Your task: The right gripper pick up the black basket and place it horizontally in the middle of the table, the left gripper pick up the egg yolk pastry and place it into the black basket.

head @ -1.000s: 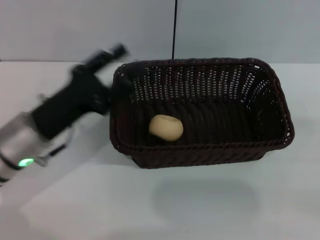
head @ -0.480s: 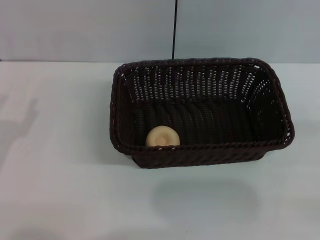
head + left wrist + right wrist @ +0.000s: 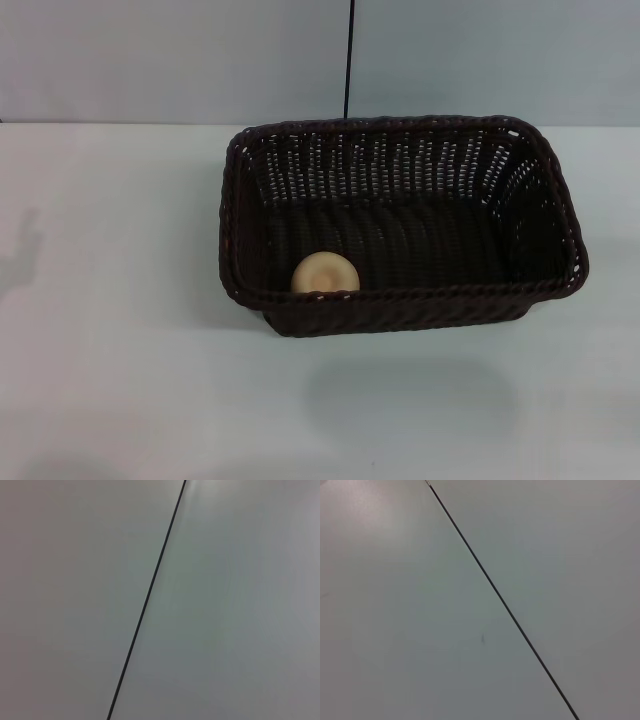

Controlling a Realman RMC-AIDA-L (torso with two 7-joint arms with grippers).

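The black basket (image 3: 400,220) lies lengthwise across the middle of the white table (image 3: 120,380) in the head view. The egg yolk pastry (image 3: 325,274) rests inside it, against the near wall toward the left end, its plain cream side showing. Neither gripper shows in any view. Both wrist views show only a plain grey surface crossed by a thin dark line (image 3: 150,595), also in the right wrist view (image 3: 500,600).
A thin black vertical line (image 3: 349,60) runs up the grey wall behind the basket. A faint shadow (image 3: 25,245) lies on the table at the left edge.
The left arm has drawn back out of view to the left. The pastry has settled from the basket floor to the near wall. The basket has not moved.
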